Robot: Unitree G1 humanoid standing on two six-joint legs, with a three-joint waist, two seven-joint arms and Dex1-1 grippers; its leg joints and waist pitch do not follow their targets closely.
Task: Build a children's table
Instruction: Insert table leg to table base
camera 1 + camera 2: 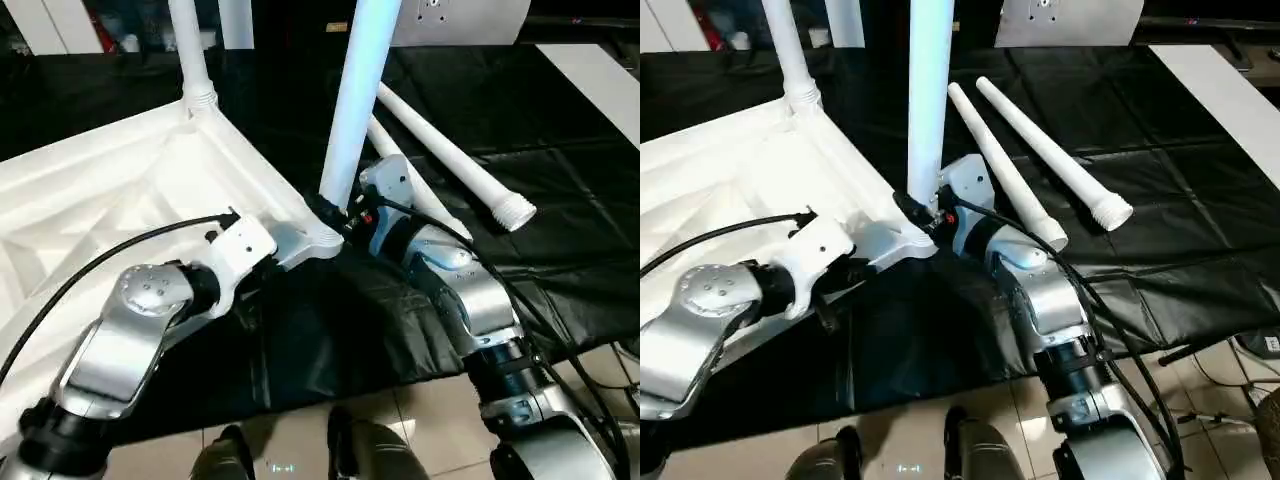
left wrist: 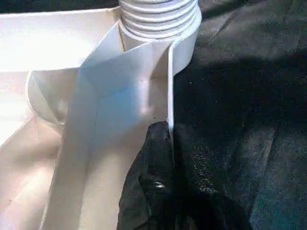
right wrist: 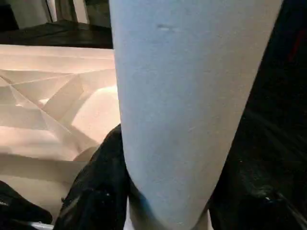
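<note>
tabletop [image 1: 120,190] lay upside down on black-covered worktable [image 1: 1140,150], ribs up. right gripper [image 1: 335,215] was clamped around the base of an upright leg [image 1: 360,90] at the near corner socket [image 1: 325,240]. left gripper [image 2: 165,143] pinched the thin rim wall just beside that socket, a finger on each side. second upright leg [image 1: 190,50] stood in the far corner. two loose legs [image 1: 1050,160] lay side by side on the cloth, near right arm.
</note>
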